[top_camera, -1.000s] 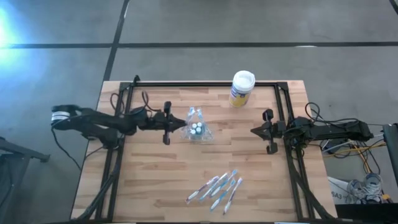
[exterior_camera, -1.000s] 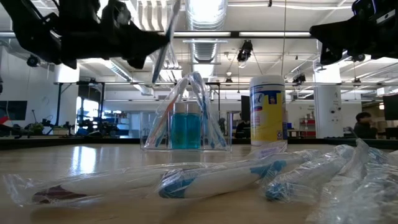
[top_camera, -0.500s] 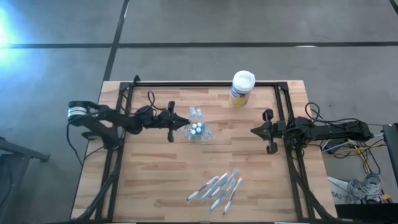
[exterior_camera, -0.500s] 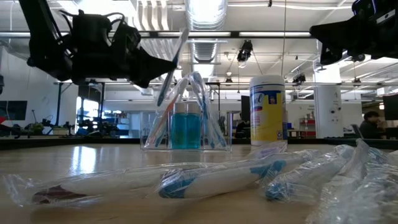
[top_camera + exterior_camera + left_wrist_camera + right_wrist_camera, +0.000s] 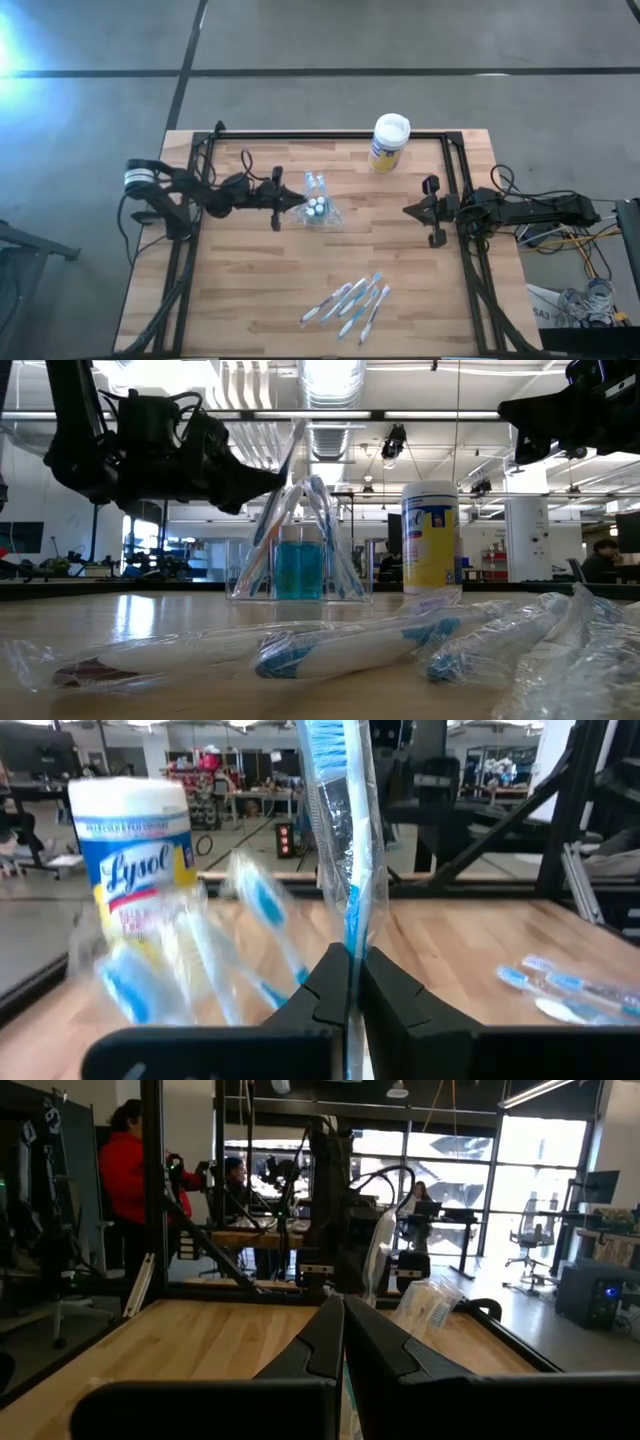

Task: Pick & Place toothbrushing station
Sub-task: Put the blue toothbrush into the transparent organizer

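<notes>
Since 1 s ago my left gripper (image 5: 288, 199) has slid further toward table centre and lower, now right beside the clear holder (image 5: 316, 208); right arm hasn't budged. High view: holder sits mid-table on the pale wood-plank table (image 5: 240, 290), white caps visible inside, brushes leaning in it. Four or so wrapped toothbrushes (image 5: 350, 300) lie loose toward the near edge, well apart from the holder. Lysol canister (image 5: 388, 142), white lid, yellow-blue label, stands at the far edge. Right gripper (image 5: 432, 212) waits by the right frame rail. Low view: left gripper (image 5: 268, 478) hangs above the table w/ a slim wrapped brush (image 5: 286, 455) tilted up from it, just beside the holder (image 5: 298, 565); crinkly plastic-sleeved brushes (image 5: 340, 645) fill the foreground and partly block the table. Left wrist view: fingers (image 5: 327, 990) pinched tight on the blue-white brush (image 5: 338, 830) in its glossy sleeve; canister (image 5: 135, 860) beyond. Right wrist view: right fingers (image 5: 325, 1338) closed together, nothing between; ppl stand in the room behind.
</notes>
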Controlling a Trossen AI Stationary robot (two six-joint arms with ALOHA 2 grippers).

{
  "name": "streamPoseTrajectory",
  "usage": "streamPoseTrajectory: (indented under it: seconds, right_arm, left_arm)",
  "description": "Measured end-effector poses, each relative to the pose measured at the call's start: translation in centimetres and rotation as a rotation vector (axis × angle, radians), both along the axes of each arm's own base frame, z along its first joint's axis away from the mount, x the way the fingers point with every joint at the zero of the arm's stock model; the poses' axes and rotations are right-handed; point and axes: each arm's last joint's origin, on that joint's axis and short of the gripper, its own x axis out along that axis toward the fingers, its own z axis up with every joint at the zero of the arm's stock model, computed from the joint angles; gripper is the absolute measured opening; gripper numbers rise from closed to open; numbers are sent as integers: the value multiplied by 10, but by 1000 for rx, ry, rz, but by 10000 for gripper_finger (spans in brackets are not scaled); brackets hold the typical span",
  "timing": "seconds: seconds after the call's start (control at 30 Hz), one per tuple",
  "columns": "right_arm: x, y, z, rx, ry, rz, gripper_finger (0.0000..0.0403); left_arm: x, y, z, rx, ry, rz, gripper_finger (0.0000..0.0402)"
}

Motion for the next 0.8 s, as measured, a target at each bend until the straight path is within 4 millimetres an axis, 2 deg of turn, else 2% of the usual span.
streamPoseTrajectory:
  seconds: [0.33, 0.8]
  right_arm:
    - [0, 0, 0, 0, 1, 0, 8]
    - [0, 0, 0, 0, 1, 1, 8]
  left_arm:
    - [-13, -2, -12, 3, 32, 37, 13]
    - [-11, 0, -30, -12, 94, 103, 16]
